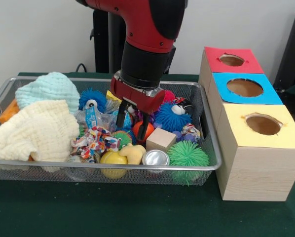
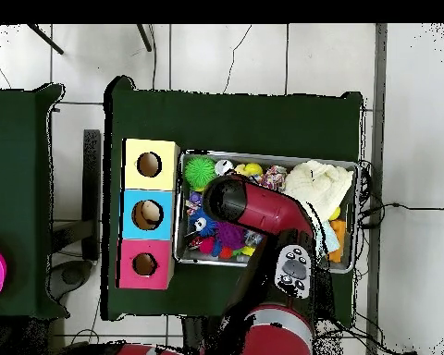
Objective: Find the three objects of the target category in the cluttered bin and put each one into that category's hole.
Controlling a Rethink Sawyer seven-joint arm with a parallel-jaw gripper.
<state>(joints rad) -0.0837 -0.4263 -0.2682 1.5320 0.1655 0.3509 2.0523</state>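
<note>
The wire-mesh bin [image 1: 206, 165] sits on the green table [image 1: 88, 212], pretty much centre in the front view, and it's stuffed. The Sawyer's red and black arm [image 1: 142, 34] comes down from the top, and its gripper [image 1: 132, 126] hangs right in the middle of the clutter. The two dark fingers [image 1: 121, 117] are spread apart with nothing between them, so it's released, not grasping anything. The tips are just above an orange ball [image 1: 148, 131], close to it, though contact can't be made out.

Around the gripper: a blue spiky ball with a googly eye [image 1: 92, 100] behind it toward the picture's left, another blue spiky ball [image 1: 171, 117] on the right, a plain wooden cube [image 1: 161, 139] just in front, and a green spiky ball [image 1: 187, 155] at the front right corner. There's also a shiny metal tin [image 1: 155, 158] against the front rim, a yellow ball [image 1: 113, 159] beside it, and a colourful crumpled fabric piece [image 1: 93, 140]. The left end of the bin is taken up by a cream cloth [image 1: 36, 131] with a mint green cloth [image 1: 46, 90] behind it.

Just beside the bin on the picture's right stand three wooden boxes, each with a round hole: the red-topped box [image 1: 231, 60] farthest back, the blue-topped box [image 1: 245, 88] in the middle, and the yellow-topped box [image 1: 262, 126] nearest the camera.

In the overhead view the arm covers most of the bin's middle.
</note>
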